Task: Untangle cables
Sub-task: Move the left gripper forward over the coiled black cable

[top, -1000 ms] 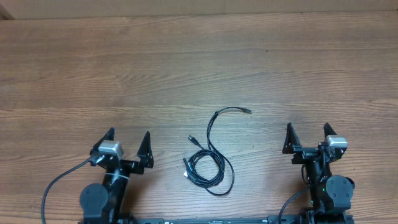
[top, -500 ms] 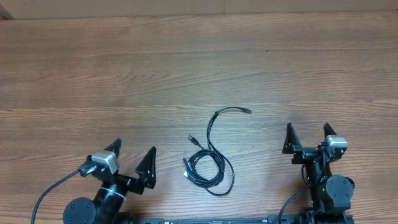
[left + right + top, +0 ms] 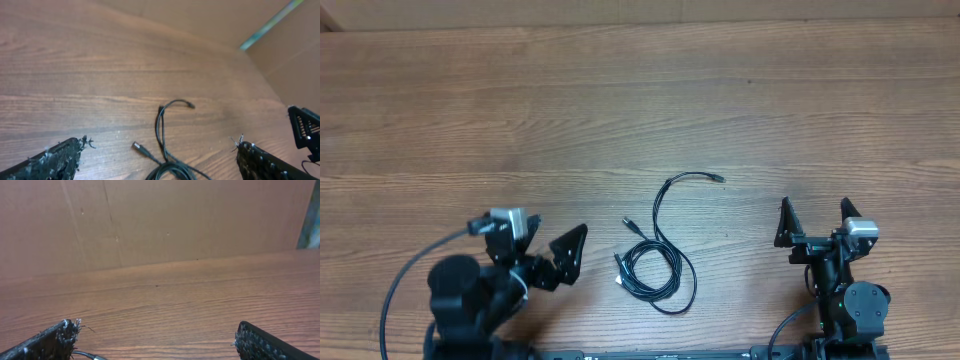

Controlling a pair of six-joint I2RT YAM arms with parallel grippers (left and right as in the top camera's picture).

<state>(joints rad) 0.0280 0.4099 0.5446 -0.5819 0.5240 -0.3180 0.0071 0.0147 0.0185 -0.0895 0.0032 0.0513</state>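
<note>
The cables (image 3: pixel 655 268) are thin black cords lying in a small loose coil on the wooden table (image 3: pixel 620 100), between the two arms. One strand arcs up to a plug end (image 3: pixel 720 178), and two short plug ends stick out on the coil's left. My left gripper (image 3: pixel 552 240) is open, left of the coil and angled toward it. In the left wrist view the cables (image 3: pixel 161 125) lie ahead between the wide-apart fingers (image 3: pixel 55 162), untouched. My right gripper (image 3: pixel 814 205) stands open to the right of the cables. Its wrist view shows only a cable tip (image 3: pixel 87 355) at the lower left.
A brown cardboard wall (image 3: pixel 175 220) rises along the table's far edge. The thick black cable (image 3: pixel 405 295) of the left arm loops beside its base. Bare wood surrounds the coil.
The left arm has swung its gripper rightward, turning it toward the cable coil. The right arm and the cables have not moved.
</note>
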